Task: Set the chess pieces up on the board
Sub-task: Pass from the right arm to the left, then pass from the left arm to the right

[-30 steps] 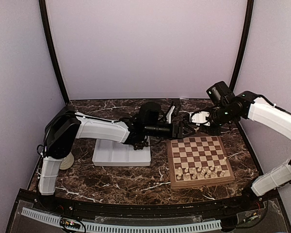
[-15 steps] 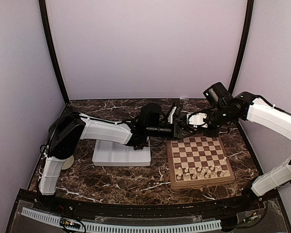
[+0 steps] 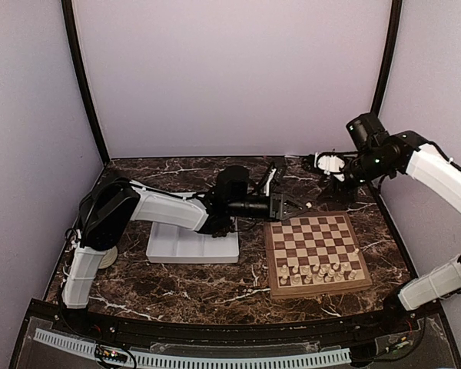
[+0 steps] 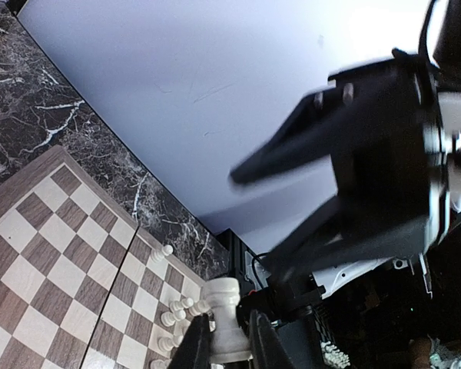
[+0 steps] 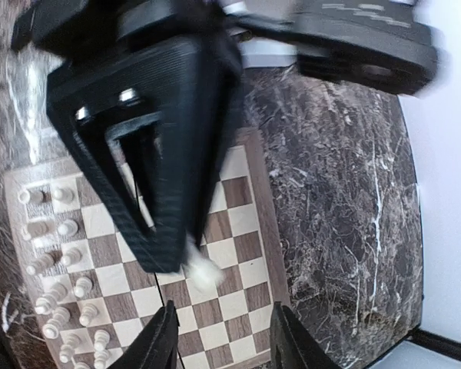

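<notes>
A dark brown marble table [image 3: 184, 270], veined in white, stands in a booth. Behind the table rises a plain pale lilac back wall [image 3: 230, 77], with matching side walls [image 3: 23, 154]. Black poles [image 3: 83, 84] curve up from the table's far corners. A black rail [image 3: 215, 330] edges its near side.

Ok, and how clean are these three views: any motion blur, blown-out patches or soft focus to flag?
Top external: evenly lit, sharp, no glare. Left wrist: the right gripper is smeared by motion and the top right corner is blown out, but the white piece in the left gripper is crisp. Right wrist: the left gripper is heavily blurred, the board fairly sharp.
</notes>
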